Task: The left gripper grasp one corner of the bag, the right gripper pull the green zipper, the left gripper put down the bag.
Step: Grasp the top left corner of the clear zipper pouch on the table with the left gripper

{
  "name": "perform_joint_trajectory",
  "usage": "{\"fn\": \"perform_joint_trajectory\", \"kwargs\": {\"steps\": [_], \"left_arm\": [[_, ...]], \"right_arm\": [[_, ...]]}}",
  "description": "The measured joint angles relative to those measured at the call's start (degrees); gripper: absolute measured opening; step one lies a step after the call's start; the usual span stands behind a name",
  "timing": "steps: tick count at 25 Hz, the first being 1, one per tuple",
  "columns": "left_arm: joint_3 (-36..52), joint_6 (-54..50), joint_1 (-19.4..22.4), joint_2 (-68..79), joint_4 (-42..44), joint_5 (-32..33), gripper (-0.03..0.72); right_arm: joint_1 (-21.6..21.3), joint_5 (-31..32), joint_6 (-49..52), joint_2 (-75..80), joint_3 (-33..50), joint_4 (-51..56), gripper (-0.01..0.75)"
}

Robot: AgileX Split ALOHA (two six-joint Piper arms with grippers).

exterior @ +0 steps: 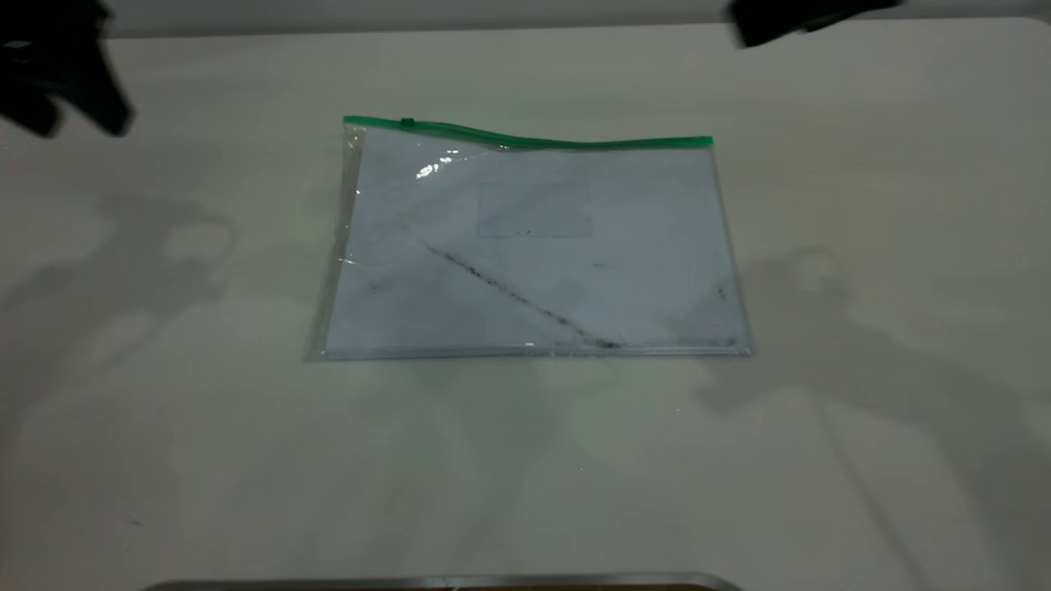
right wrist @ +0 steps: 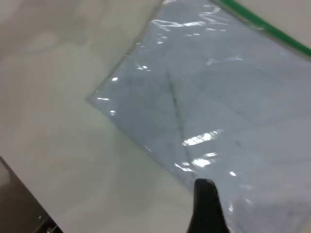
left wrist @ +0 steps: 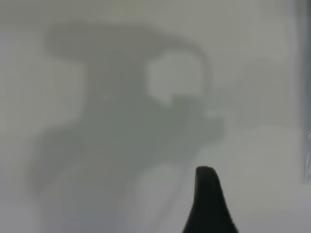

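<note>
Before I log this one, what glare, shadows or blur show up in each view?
Exterior view: glare on the bag near the green zipper, and soft arm shadows on the table either side. Left wrist view: out of focus, mostly the arm's shadow beyond the left gripper. Right wrist view: bright specular streaks on the plastic; the right gripper is blurred.

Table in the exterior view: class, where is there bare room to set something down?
Broad bare table lies in front of the bag, plus strips on both sides. It is tighter behind the green zipper, near the left gripper and right gripper.
</note>
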Motion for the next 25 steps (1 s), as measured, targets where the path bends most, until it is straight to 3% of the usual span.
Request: {"fn": "perform_joint_trajectory", "kwargs": {"steps": [13, 19, 25], "left_arm": [[-25.6, 34.2, -0.6, 27.2, -36.4, 6.8, 0.590], [-34.6, 34.6, -2.4, 36.3, -39.0, 9.9, 0.590], [-36.1, 34.5, -4.2, 39.2, -39.6, 12.6, 0.590]], "right_arm": [[1.6, -0.2, 0.2, 7.1, -8.5, 4.4, 0.574], [1.6, -0.1, 0.2, 7.3, -8.6, 4.6, 0.574], [1.6, -0.1, 0.2, 7.5, -8.6, 5.6, 0.575]]}}
